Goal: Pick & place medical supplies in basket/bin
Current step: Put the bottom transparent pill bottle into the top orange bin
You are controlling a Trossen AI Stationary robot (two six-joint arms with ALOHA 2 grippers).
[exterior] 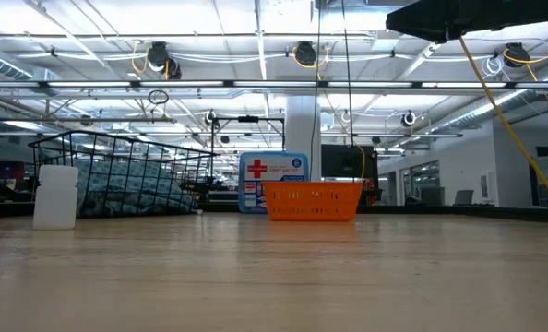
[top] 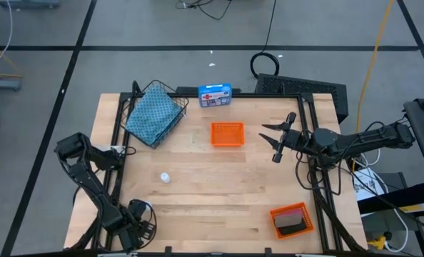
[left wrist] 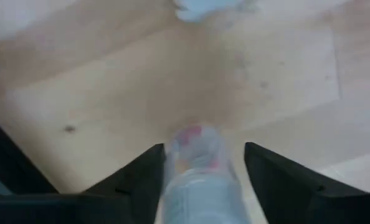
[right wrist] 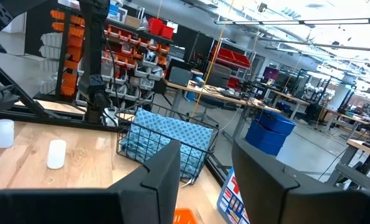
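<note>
vial [left wrist: 197, 180]: small, clear, light, rigid and slick; seen between left gripper [left wrist: 200, 171] fingers at bench's front-left corner, jaws apart, grip not confirmed
hold: best taken across the body
second vial [top: 165, 177]: left-centre of bench
basket [top: 155, 111]: back-left corner, teal cloth [top: 152, 114] inside
right gripper [top: 275, 142]: part-open, nothing held, right side

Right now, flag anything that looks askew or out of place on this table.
The wire-mesh basket sits skewed at the table's far left corner, overhanging the dark frame, with the teal patterned cloth filling it. One white vial stands alone mid-table. Nothing looks spilled or damaged.
</note>
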